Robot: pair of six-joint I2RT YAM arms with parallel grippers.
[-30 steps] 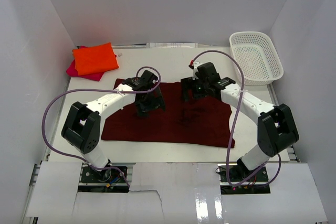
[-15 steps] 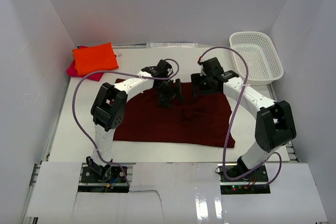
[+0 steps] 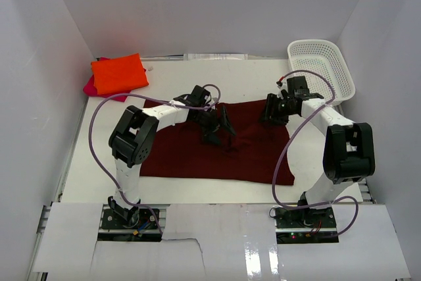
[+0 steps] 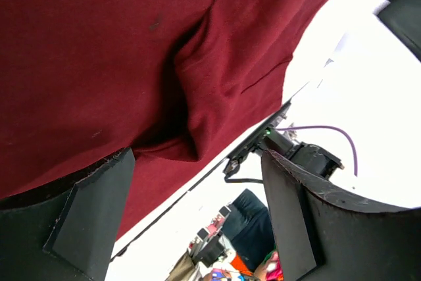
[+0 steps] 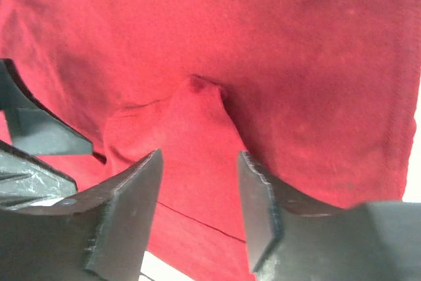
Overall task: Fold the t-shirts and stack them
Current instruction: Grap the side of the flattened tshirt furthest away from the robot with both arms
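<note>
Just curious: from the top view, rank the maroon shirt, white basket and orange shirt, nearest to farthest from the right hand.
1. Maroon shirt, directly under the right hand.
2. White basket, back right.
3. Orange shirt, back left corner.

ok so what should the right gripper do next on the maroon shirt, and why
Probably close the right gripper on the pucker raised in the maroon shirt: its jaws stand apart either side of that ridge, not pinching it. The left gripper hangs open over another fold.

Left pincer (image 3: 220, 131) and right pincer (image 3: 272, 111) are both over the spread maroon t-shirt (image 3: 184, 157).
</note>
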